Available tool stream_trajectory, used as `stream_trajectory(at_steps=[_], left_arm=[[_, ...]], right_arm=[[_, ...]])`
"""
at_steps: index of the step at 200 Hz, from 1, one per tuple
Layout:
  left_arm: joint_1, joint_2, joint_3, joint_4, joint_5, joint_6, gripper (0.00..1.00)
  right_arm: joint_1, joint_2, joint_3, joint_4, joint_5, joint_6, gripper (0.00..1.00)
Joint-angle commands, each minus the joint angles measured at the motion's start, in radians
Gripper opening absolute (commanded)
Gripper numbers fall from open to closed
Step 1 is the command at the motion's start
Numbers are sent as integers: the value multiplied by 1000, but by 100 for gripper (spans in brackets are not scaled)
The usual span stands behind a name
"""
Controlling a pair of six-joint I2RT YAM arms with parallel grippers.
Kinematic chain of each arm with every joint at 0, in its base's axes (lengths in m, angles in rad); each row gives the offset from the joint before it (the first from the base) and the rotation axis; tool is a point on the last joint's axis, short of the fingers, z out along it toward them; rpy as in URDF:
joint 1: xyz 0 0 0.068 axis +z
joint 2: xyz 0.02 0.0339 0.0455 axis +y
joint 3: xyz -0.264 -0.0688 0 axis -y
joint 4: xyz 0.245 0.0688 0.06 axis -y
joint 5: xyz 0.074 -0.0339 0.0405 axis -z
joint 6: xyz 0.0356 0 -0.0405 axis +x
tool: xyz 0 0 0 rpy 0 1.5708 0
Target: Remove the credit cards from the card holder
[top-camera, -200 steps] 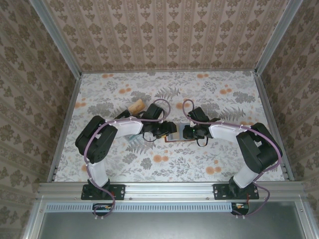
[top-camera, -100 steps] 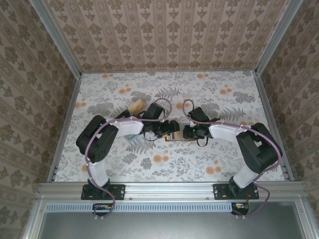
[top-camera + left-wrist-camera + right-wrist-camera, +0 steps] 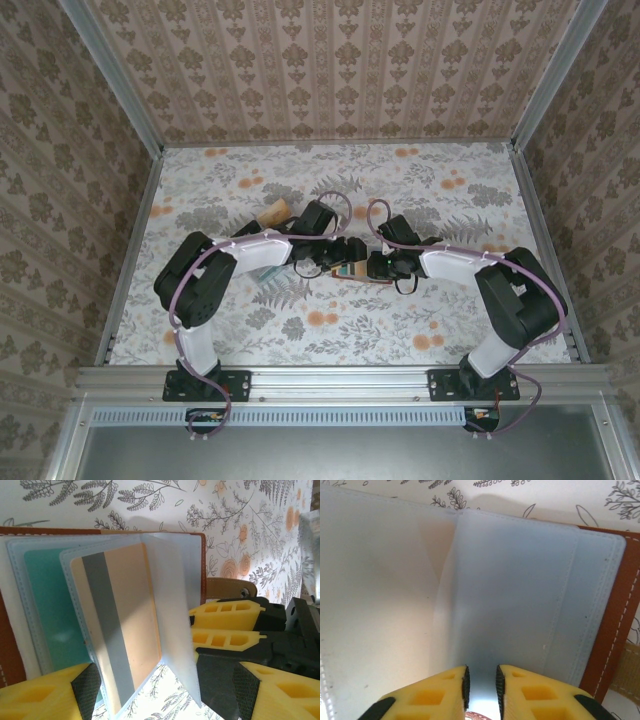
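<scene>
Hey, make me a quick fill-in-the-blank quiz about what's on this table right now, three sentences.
1. The card holder lies ___ the left gripper and the right gripper.
2. The orange card carries a grey ___ along its length.
3. The second card beside it is ___ in colour.
Missing words: between; stripe; teal.

No word, number, brand or sign can be read on the orange-tan card with its grey stripe, the teal card, the card holder or the flowered table.
</scene>
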Motion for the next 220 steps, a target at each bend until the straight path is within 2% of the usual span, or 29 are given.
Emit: stream_trajectory(at_steps=[1, 25, 46, 105, 162, 220], left_arm=[[-16, -22, 26, -19, 12, 25, 74], [-16, -19, 22, -20, 12, 25, 73], [-15, -16, 21, -16, 12, 23, 73], [-19, -1, 25, 1, 25, 16, 72], [-27, 8, 40, 53, 66, 15, 69], [-53, 112, 176, 91, 130, -14, 68]], right_arm=[[3, -40, -11, -54, 40, -2, 30], [-7, -97, -7, -87, 83, -9, 39], [-19, -149, -10, -113, 117, -15, 42], [-45, -175, -21, -135, 131, -25, 42], [-82, -160, -68, -141, 180, 24, 37], [-94, -285, -104, -145, 197, 35, 38]])
